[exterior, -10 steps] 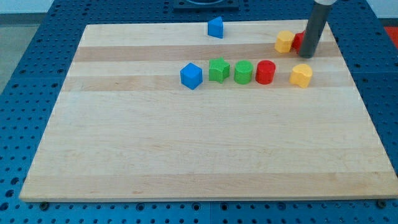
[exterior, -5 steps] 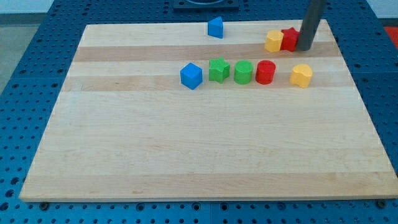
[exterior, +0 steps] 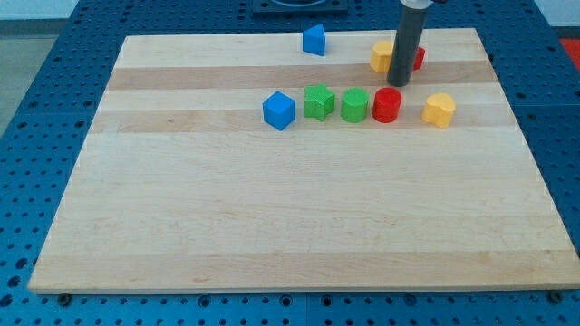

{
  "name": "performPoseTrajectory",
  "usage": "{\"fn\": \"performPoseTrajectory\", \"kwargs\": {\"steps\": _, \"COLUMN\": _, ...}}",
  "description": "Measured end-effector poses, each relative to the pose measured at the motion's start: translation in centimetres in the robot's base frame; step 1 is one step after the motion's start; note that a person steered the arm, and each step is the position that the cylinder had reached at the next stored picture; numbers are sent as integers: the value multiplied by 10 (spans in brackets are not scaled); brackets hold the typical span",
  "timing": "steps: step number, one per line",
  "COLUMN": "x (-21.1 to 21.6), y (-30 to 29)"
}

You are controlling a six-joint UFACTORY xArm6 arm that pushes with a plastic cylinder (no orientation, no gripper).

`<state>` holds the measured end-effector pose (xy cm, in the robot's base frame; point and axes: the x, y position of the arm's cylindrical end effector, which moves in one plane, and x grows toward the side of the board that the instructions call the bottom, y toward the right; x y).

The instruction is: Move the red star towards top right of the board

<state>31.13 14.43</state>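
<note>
Red star [exterior: 417, 57] is sitting near the board's top right, mostly hidden behind my rod, just right of it. My tip [exterior: 398, 84] is resting just behind the red cylinder [exterior: 387, 105], with a yellow block [exterior: 381, 56] peeking out left of the rod (shape unclear). I am carrying no jaws, only a rod. Green cylinder [exterior: 354, 105], green star [exterior: 319, 100] and blue cube [exterior: 279, 110] are lining up leftward of the tip.
</note>
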Motion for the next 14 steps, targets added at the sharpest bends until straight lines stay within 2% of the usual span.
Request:
{"fn": "performPoseTrajectory", "kwargs": {"steps": 4, "x": -22, "y": 10}}
{"fn": "performPoseTrajectory", "kwargs": {"steps": 6, "x": -28, "y": 63}}
{"fn": "performPoseTrajectory", "kwargs": {"steps": 7, "x": -31, "y": 47}}
{"fn": "performPoseTrajectory", "kwargs": {"steps": 9, "x": -7, "y": 23}}
{"fn": "performPoseTrajectory", "kwargs": {"steps": 14, "x": -41, "y": 30}}
